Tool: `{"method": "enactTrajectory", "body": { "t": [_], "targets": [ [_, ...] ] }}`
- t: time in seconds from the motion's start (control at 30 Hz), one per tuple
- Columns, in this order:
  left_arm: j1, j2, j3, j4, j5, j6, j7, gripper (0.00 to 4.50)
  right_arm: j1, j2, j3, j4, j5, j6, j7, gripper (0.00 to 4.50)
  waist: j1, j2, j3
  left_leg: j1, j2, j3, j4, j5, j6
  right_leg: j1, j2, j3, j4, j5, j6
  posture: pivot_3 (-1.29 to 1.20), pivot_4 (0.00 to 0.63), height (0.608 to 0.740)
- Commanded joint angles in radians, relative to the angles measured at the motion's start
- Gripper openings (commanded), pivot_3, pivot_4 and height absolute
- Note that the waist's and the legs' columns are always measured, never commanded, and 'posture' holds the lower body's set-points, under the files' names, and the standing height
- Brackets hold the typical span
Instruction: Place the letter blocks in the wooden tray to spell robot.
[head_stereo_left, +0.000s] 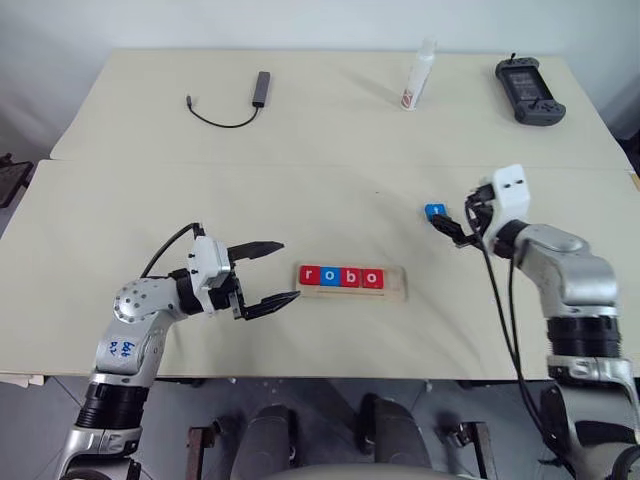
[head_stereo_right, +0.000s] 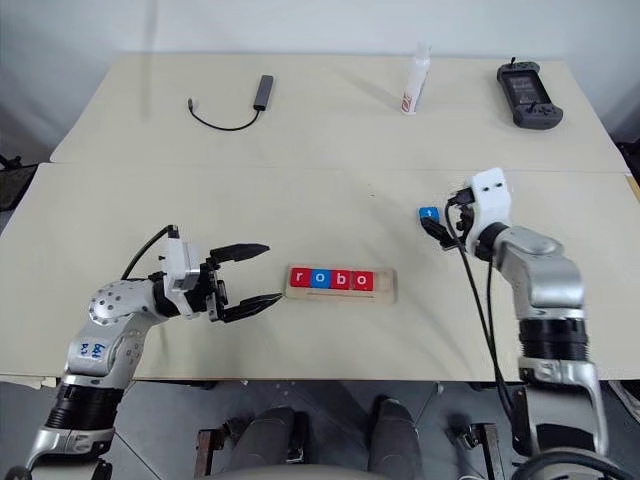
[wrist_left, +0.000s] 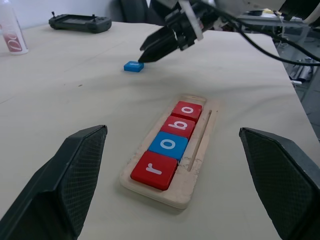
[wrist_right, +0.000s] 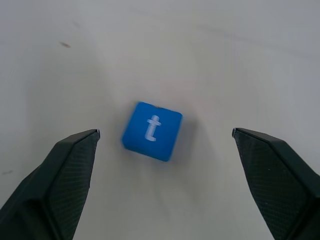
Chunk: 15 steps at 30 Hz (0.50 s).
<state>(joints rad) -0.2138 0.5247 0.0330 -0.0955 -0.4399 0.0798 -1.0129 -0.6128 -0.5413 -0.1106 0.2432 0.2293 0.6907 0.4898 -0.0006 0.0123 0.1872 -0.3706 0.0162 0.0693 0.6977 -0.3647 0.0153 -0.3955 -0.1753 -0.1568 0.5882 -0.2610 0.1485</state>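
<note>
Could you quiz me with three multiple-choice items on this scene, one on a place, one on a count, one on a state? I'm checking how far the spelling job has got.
1. Where is the small blue square block marked t?
A. in the long pale wooden tray
B. on the table, apart from the tray, in front of the right gripper
C. held by the left gripper

2. How many letter blocks sit in the long pale wooden tray?
A. three
B. four
C. five

3. How do the right gripper's two black fingers stand?
A. open, one either side of the t block
B. shut on the t block
C. shut on nothing

Key: 1 B, the block lies on bare table before the right gripper. 2 B, the tray holds r, o, b, o. 3 A, the right wrist view shows a gap between each finger and the block.
</note>
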Motion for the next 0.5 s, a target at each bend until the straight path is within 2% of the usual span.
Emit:
{"method": "enactTrajectory", "body": {
  "t": [0.03, 0.1, 0.13, 0.23, 0.43, 0.5],
  "targets": [
    [0.023, 0.001, 0.016, -0.060, -0.004, -0.006, 0.024, 4.50, -0.025, 0.028, 0.013, 0.027, -0.022, -0.006, -0.035, 4.45, -0.003, 0.000, 0.000, 0.000, 0.000, 0.000, 0.000, 0.000, 0.000, 0.000, 0.000, 0.000, 0.000, 0.000, 0.000, 0.00, 0.150, 0.740],
    [0.035, 0.004, 0.019, -0.071, -0.005, -0.004, 0.033, 4.50, -0.029, 0.055, 0.015, 0.035, -0.029, -0.004, -0.060, 4.45, -0.005, 0.000, 0.000, 0.000, 0.000, 0.001, 0.000, 0.000, 0.000, 0.000, 0.000, 0.000, 0.000, 0.000, 0.000, 0.00, 0.150, 0.740],
    [0.040, 0.004, 0.020, -0.076, -0.005, -0.003, 0.037, 4.50, -0.029, 0.066, 0.015, 0.036, -0.034, -0.006, -0.073, 4.28, -0.006, 0.000, 0.000, 0.001, 0.000, 0.001, 0.000, 0.000, 0.000, 0.000, 0.000, 0.000, 0.000, 0.000, 0.000, 0.00, 0.150, 0.740],
    [0.045, 0.005, 0.018, -0.085, -0.006, 0.000, 0.046, 4.50, -0.019, 0.088, 0.013, 0.027, -0.044, -0.018, -0.102, 3.54, -0.008, 0.000, 0.000, 0.001, 0.001, 0.001, 0.000, 0.000, 0.000, 0.000, 0.001, 0.001, 0.001, 0.000, 0.000, 0.00, 0.150, 0.740],
    [0.036, 0.001, 0.006, -0.078, -0.009, 0.003, 0.042, 4.50, 0.009, 0.122, 0.014, -0.018, -0.050, -0.032, -0.140, 1.49, -0.008, 0.000, 0.000, 0.002, 0.001, 0.001, 0.001, 0.000, 0.000, 0.000, 0.001, 0.001, 0.001, 0.000, 0.000, 0.00, 0.150, 0.740],
    [0.018, -0.004, -0.003, -0.061, -0.008, 0.002, 0.033, 4.50, 0.026, 0.126, 0.006, -0.057, -0.044, -0.023, -0.148, 1.47, -0.007, 0.000, 0.000, 0.002, 0.001, 0.001, 0.001, 0.000, 0.000, 0.000, 0.000, 0.001, 0.001, 0.000, 0.000, 0.00, 0.150, 0.740]
  ]
}}
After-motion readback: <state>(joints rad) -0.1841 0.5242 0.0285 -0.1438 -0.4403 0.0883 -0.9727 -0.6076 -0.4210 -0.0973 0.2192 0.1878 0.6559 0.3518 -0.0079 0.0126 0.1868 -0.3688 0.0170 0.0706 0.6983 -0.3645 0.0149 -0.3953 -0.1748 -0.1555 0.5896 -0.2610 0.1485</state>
